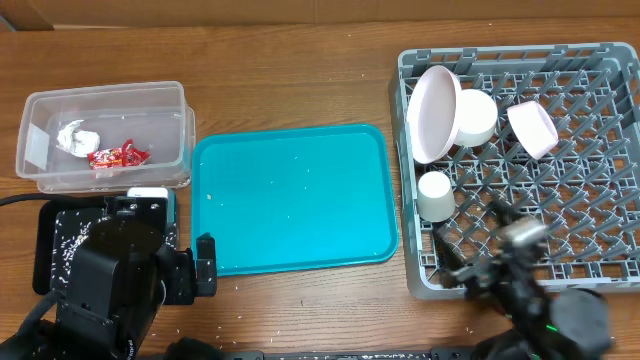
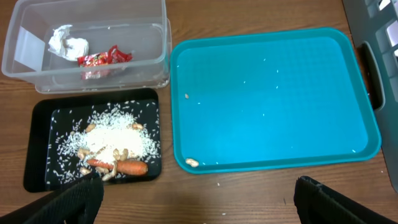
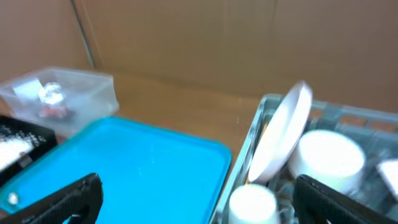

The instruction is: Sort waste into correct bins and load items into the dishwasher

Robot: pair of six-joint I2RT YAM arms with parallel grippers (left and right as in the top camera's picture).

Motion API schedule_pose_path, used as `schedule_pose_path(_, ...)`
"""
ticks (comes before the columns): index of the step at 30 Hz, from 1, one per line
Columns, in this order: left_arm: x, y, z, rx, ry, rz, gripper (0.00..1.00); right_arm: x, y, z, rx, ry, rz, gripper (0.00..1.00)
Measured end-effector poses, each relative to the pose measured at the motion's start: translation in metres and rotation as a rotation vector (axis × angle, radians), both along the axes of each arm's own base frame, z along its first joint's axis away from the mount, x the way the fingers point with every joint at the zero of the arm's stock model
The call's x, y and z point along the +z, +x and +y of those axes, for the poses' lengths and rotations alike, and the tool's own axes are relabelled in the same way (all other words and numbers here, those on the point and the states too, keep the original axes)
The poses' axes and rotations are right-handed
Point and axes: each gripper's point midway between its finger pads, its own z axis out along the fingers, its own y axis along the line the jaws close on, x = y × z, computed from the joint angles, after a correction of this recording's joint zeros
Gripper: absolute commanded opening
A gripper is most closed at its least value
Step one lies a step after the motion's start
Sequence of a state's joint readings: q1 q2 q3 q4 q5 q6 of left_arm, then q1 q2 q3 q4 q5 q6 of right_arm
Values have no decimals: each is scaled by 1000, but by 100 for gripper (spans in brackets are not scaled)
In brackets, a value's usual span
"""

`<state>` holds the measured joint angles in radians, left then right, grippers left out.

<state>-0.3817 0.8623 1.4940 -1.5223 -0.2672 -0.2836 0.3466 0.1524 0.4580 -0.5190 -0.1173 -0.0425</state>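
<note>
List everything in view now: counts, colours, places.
clear tub: 1, clear, left
paper ball: 1, white, in tub
wrapper: 1, red, in tub
black tray: 1, black, beside tub
rice: 1 pile, white, black tray
carrot: 1, orange, black tray
scraps: several, beige, mostly black tray
teal tray: 1, teal, centre
dish rack: 1, grey, right
plate: 1, white, tilted in rack
bowls: 2, white, rack
cup: 1, white, rack
left tool: 1, black, open, near black tray
right tool: 1, black, open, by rack
</note>
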Motion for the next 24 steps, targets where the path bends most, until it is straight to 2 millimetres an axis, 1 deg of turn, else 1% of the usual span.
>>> schedule_pose_path(2, 0, 0, 0, 0, 0, 0, 100, -26, 5, 4, 12, 6, -17, 100)
schedule_pose_path(4, 0, 0, 0, 0, 0, 0, 100, -42, 9, 7, 22, 18, -52, 100)
schedule_pose_path(5, 0, 0, 0, 0, 0, 0, 100, -43, 11, 9, 27, 28, -76, 100)
schedule_pose_path(9, 0, 0, 0, 0, 0, 0, 100, -64, 19, 18, 63, 45, -120, 100)
schedule_pose_path(12, 0, 0, 0, 0, 0, 0, 100, -74, 21, 22, 80, 48, -123, 100)
schedule_pose_path(14, 0, 0, 0, 0, 0, 0, 100, -70, 20, 23, 87, 54, -140, 100)
schedule_pose_path(24, 0, 0, 0, 0, 0, 0, 100, -70, 19, 24, 95, 53, -141, 100)
